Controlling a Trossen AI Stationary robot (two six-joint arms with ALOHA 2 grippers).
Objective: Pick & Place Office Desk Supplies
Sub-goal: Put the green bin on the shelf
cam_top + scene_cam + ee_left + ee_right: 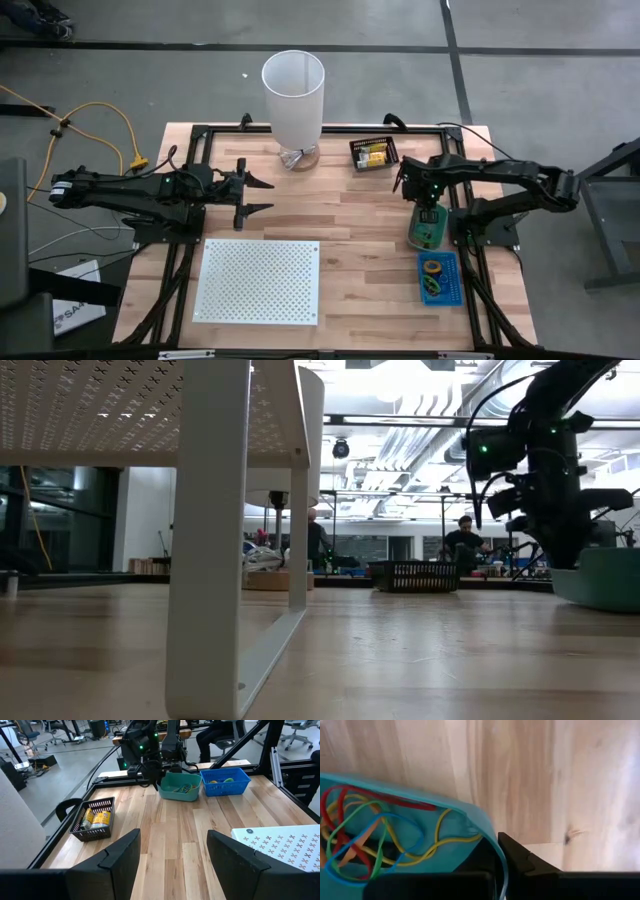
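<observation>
A teal bin [427, 232] [180, 787] holds thin rubber bands [375, 835] in red, yellow, green and blue and stands on the table's right side. My right gripper [426, 207] [497, 857] is at the bin's far end, shut on its wall. A black basket [373, 153] [95, 820] with yellow packets [97, 817] sits at the far edge. A blue tray [438, 278] [225, 781] holds coloured loops [432, 268]. My left gripper [270, 195] [172, 855] hovers open over bare wood left of centre. My right gripper straddles the teal bin's wall near a corner at its far end [492, 842], one finger inside the bin and the other finger [520, 852] outside. The fingers come from above, pointing down. The bin [600, 580] stands with its base on the table.
A tall white cylinder [293, 95] stands at the far edge's middle. A white perforated board [258, 280] on legs [205, 540] fills the near left. Bare wood lies between the board and the bin. People sit in the room beyond the table.
</observation>
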